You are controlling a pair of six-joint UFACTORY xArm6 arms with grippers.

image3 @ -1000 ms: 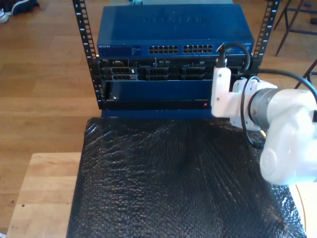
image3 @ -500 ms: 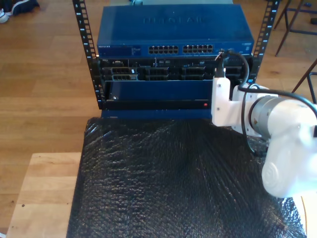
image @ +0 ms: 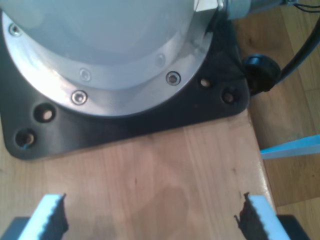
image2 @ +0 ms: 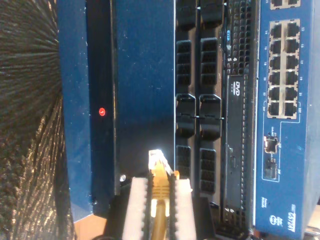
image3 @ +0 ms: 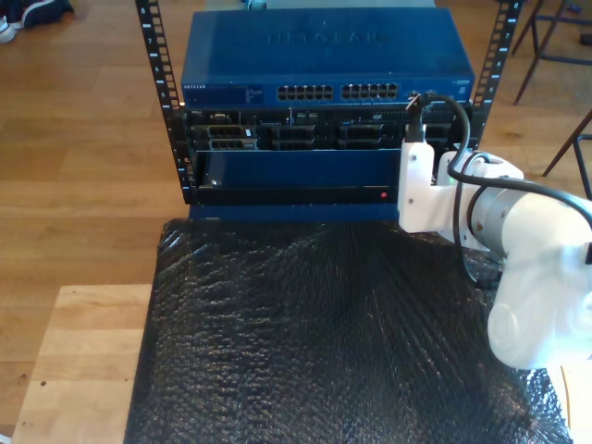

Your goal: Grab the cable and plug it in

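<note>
Second hand [image2: 159, 200]: white ribbed fingers [image2: 136, 205] clenched on the cable [image2: 160, 187] just behind its clear plug [image2: 156, 159]; yellow boot between the pads, plug tip pointing at the rack [image2: 145, 90], not yet in a port, close before the black bay modules [image2: 200, 115]. Red indicator light [image2: 102, 112] on the dark blue front panel. Blue switch [image2: 285, 100] with port rows beyond.

Exterior view: white arm [image3: 518, 250] at the right, reaching toward the rack's right end; black bubble-wrap sheet [image3: 324, 333] over the worktop [image3: 83, 361].

First hand [image: 150, 220]: released, toothed fingertips [image: 52, 220] wide apart above bare wood, facing a black base plate [image: 125, 125] carrying a silver round arm base [image: 105, 55].
</note>
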